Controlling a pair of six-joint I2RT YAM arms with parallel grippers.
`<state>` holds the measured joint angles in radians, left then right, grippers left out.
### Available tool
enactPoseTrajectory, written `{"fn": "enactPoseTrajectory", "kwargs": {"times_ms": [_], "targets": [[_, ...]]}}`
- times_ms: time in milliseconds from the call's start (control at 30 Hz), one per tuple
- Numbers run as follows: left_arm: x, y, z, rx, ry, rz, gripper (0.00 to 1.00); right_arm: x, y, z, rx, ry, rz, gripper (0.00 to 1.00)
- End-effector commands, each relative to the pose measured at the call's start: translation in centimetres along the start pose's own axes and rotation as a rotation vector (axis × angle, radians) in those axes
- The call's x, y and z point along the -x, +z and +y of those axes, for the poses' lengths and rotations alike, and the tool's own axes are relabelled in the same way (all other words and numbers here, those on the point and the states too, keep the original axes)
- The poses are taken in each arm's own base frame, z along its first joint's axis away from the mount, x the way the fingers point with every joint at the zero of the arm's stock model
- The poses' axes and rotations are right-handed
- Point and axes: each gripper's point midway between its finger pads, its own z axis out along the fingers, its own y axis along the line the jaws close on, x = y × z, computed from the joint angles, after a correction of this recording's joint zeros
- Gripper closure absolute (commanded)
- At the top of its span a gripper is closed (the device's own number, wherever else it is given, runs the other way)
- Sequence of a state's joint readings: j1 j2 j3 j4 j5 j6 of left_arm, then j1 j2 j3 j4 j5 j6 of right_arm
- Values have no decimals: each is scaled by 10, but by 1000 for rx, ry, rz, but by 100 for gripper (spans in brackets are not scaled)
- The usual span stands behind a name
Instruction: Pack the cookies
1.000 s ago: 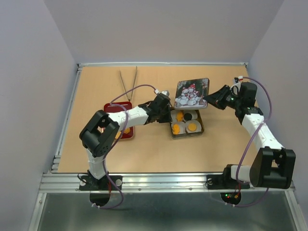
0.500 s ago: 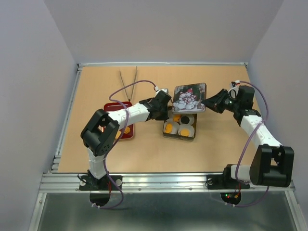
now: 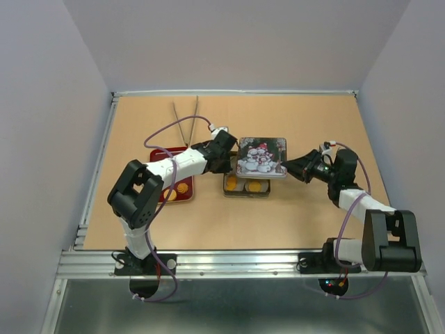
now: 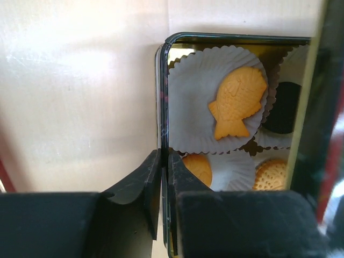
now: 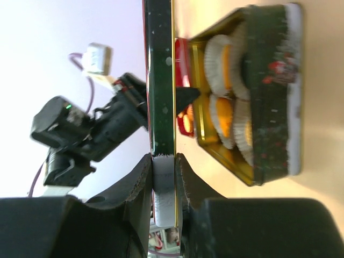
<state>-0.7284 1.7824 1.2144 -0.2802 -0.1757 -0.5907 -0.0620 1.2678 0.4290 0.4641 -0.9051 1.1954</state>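
Observation:
The cookie tin (image 3: 246, 192) stands mid-table with orange cookies (image 3: 254, 186) in white paper cups. My left gripper (image 3: 228, 161) is shut on the tin's left wall. In the left wrist view the gripper (image 4: 165, 156) pinches that wall (image 4: 163, 107); inside lie a fish-shaped orange cookie (image 4: 238, 107), round orange ones (image 4: 271, 174) and a dark one (image 4: 282, 107). My right gripper (image 3: 290, 167) is shut on the edge of the snowman lid (image 3: 261, 156), held level just above the tin's far half. In the right wrist view the gripper (image 5: 164, 161) clamps the lid (image 5: 160, 80) beside the tin (image 5: 271, 97).
A red tray (image 3: 161, 152) with a few orange cookies (image 3: 182, 188) lies left of the tin, partly under my left arm. Metal tongs (image 3: 184, 118) lie at the back left. The table's raised rim runs along the left and far sides.
Both arms have moved left, the right one also nearer. The left gripper has dragged the tin left. The right gripper has carried the lid left, so that it now hangs over the far half of the tin.

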Motion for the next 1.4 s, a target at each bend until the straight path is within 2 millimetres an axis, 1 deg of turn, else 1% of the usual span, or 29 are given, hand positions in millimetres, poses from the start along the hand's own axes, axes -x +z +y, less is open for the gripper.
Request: {"fn": "enactPoseTrajectory", "kwargs": {"times_ms": [0,100,167,200,233,300,333,367,433,467,500,533,567,600,633,667,700,733,767,800,900,933,1000,1033,1167,1367], "targets": [[2,-13,9,24,-31,-20,70,-5,-2,40,138,-117,14,99],[8,-19,4,-1,-42,-32,55,-7,-1,35,132,-108,26,99],[12,-24,1,-11,-44,-36,48,-7,0,32,128,-108,25,99],[19,-29,-3,-22,-49,-50,46,-9,1,28,122,-99,30,99],[20,-34,-3,-18,-49,-48,46,-9,2,26,119,-97,34,100],[32,-47,-3,-19,-58,-81,44,-12,5,23,115,-96,44,99],[41,-57,-2,-8,-63,-103,43,-15,7,18,110,-90,52,100],[45,-62,-1,0,-65,-113,43,-15,8,15,103,-82,53,100],[51,-68,7,24,-79,-127,42,-16,10,12,104,-83,51,100],[54,-74,13,33,-87,-134,42,-15,11,7,96,-77,50,100],[55,-76,17,37,-95,-138,42,-24,15,8,100,-86,76,100],[54,-75,27,50,-109,-138,42,-25,16,7,99,-90,78,100],[57,-82,31,39,-124,-153,42,-26,17,5,96,-88,80,100],[51,-79,38,47,-129,-144,42,-27,17,1,91,-86,82,100],[51,-80,42,43,-139,-147,42,-28,18,-1,86,-83,83,100],[56,-83,46,28,-161,-164,42,-28,19,-4,83,-87,85,100],[55,-83,50,29,-170,-164,42,-29,19,-5,81,-88,90,100],[49,-80,55,33,-171,-155,43,-29,20,-7,79,-89,93,100],[49,-82,55,23,-178,-160,43,-29,20,-8,78,-99,93,99],[47,-80,60,30,-181,-156,43,-28,21,-10,72,-95,91,100],[45,-79,60,23,-180,-156,44,-28,21,-16,62,-96,83,99],[43,-78,61,26,-181,-153,44,-29,22,-22,51,-87,80,100],[42,-77,61,21,-183,-155,45,-32,23,-25,50,-88,87,100],[41,-76,61,19,-184,-154,45,-34,23,-32,39,-71,92,100],[39,-73,60,14,-184,-152,45,-37,22,-40,33,-65,84,100],[33,-63,54,-18,-187,-130,46,-40,25,-46,28,-72,92,99]]}}
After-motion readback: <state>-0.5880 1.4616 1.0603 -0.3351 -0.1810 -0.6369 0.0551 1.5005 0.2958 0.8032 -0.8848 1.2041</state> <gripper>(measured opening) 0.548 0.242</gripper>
